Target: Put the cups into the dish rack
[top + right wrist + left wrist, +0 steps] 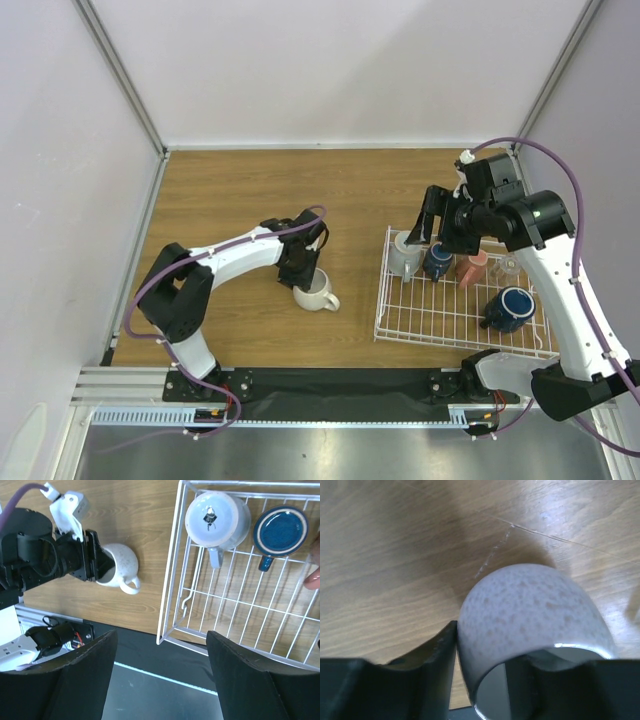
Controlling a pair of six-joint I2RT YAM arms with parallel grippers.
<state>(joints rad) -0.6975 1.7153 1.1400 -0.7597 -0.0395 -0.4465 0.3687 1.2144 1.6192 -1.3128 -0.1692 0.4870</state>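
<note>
The cream-white speckled mug (316,293) stands on the wooden table left of the dish rack (390,315). My left gripper (300,268) is closing on its rim. In the left wrist view, one finger (437,665) is at the outer wall of the mug (530,610) and the other sits inside it. The rack holds a pale grey-blue mug (403,255), a dark blue mug (438,262), a reddish-pink cup (472,268), a clear glass (507,266) and another dark blue mug (510,308). My right gripper (432,218) hangs open and empty above the rack's far left corner.
The right wrist view shows the rack's near left corner (170,635), the grey-blue mug (217,517), a dark blue mug (280,527) and the cream-white mug (122,565) at my left gripper (97,562). A black strip and metal rail run along the table's near edge (330,385).
</note>
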